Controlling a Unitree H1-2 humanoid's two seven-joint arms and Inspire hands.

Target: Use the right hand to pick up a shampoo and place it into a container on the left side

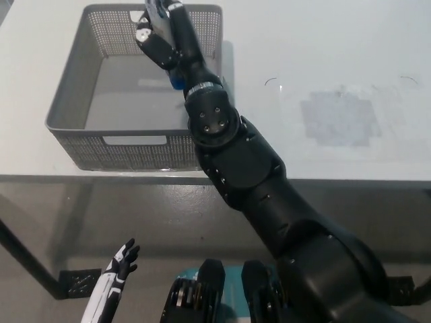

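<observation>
One grey perforated container [71,108] on the left part of the white desk [337,40], with two handle slots showing, one in the near wall and one in the far wall. One black right arm [236,161] reaching diagonally from the lower right across the desk edge and over the container's right wall. Black right hand [160,33] poised above the container's interior near its far right corner, fingers curled shut around one shampoo [177,83]. A small blue bit of that shampoo visible, poking out below the hand beside the wrist; rest of the bottle pale and partly visible between thumb and fingers, but shape and label impossible to make out. The shampoo hangs above the container floor. One pale greyish patch [337,118] on the desk's right half, well apart from the container, plus a few thin dark marks [271,81] on the surface nearby. One white left hand [121,264] low at the bottom left, below the desk edge, fingers spread and holding nothing.
</observation>
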